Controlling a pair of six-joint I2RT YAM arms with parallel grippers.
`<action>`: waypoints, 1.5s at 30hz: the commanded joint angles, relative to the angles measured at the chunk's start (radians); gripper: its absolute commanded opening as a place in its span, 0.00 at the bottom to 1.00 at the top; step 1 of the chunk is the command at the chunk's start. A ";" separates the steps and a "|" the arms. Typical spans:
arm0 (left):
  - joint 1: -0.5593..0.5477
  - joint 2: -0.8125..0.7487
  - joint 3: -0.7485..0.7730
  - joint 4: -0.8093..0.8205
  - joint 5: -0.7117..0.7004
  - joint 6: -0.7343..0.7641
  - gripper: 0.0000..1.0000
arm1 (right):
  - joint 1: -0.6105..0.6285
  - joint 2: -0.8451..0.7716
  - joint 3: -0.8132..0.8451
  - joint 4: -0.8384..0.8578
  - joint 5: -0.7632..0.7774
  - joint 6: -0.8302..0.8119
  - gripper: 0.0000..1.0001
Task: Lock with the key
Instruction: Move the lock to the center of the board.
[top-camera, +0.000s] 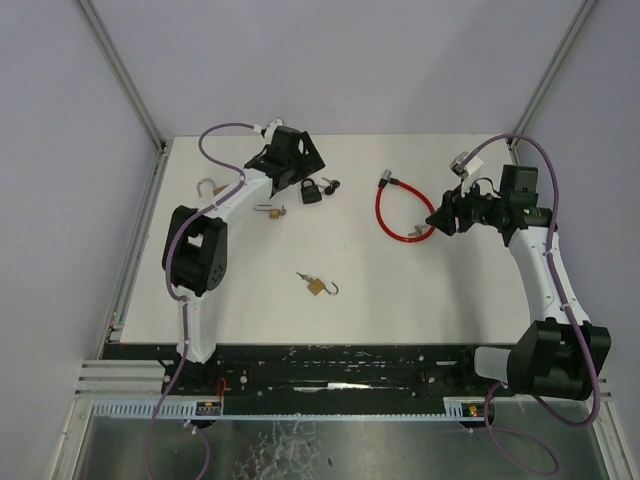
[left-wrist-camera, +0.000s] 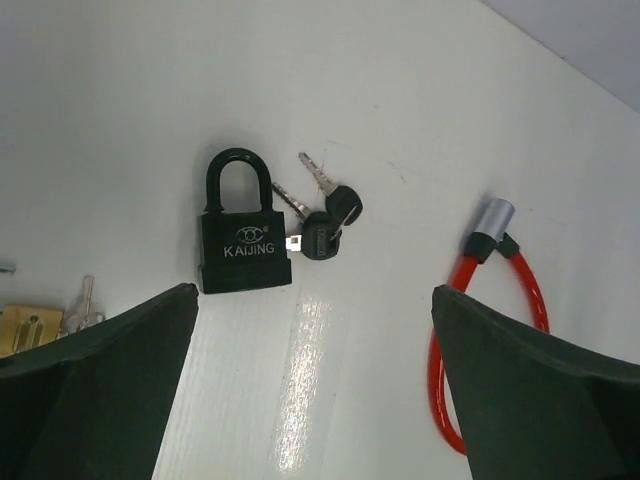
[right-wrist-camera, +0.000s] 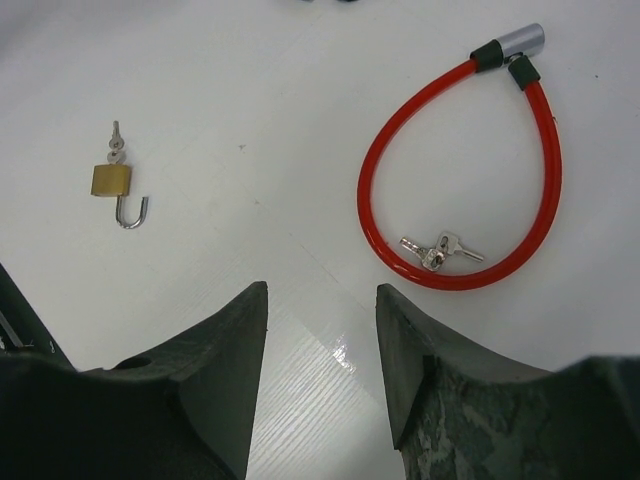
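Left hand spread, padlock lettering wrist-view only

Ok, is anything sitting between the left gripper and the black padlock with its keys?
Nothing visible. The left gripper hangs open above the table. The black padlock and its keys lie side by side just ahead of it. The red cable lock lies off to one side, outside that path.

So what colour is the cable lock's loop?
Red. The looped plastic-coated cable lock shows best in the right wrist view.
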 joint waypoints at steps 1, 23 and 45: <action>-0.074 -0.021 0.050 -0.112 -0.301 -0.063 1.00 | 0.006 -0.011 -0.015 0.024 -0.012 -0.020 0.54; -0.084 0.405 0.585 -0.461 -0.357 0.012 0.83 | 0.005 0.063 -0.028 0.017 -0.010 -0.044 0.54; -0.052 0.487 0.627 -0.571 -0.227 -0.091 0.81 | 0.006 0.081 -0.028 0.008 -0.036 -0.043 0.54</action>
